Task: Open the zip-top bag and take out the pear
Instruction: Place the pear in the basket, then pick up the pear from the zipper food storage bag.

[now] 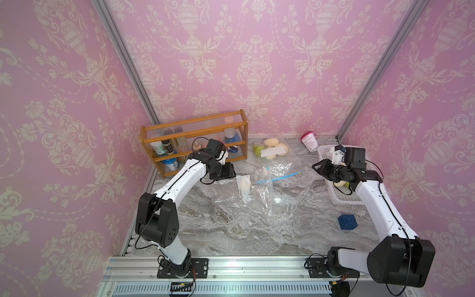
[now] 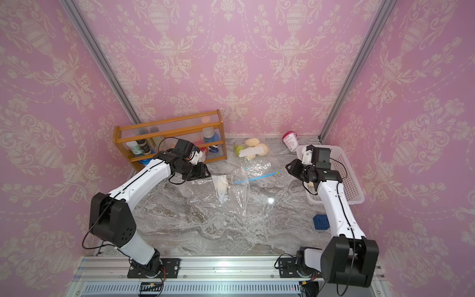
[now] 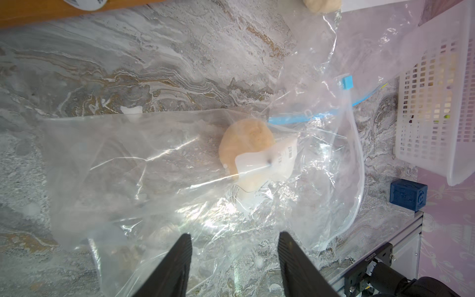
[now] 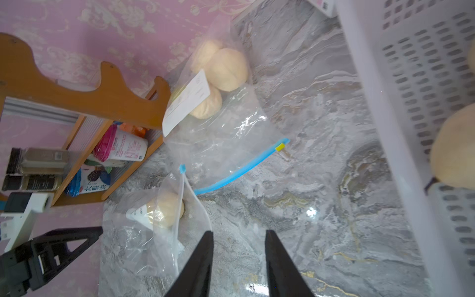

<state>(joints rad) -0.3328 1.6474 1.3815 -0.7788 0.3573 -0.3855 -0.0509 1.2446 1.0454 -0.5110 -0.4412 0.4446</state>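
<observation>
While left pincer (image 3: 235, 235) and right pincer (image 4: 239, 232) gape, the bag (image 3: 128, 167) opens toward the basket (image 3: 437, 102).

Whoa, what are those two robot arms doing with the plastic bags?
The robot is trying to get fruit out of a bag. The left pincer is open over the clear zip-top bag, and the pear is inside it, not yet taken out. The right pincer is open too, holding nothing, beside the white basket, where another pear already lies. A second bag with more fruit sits farther back by the wooden rack.
</observation>
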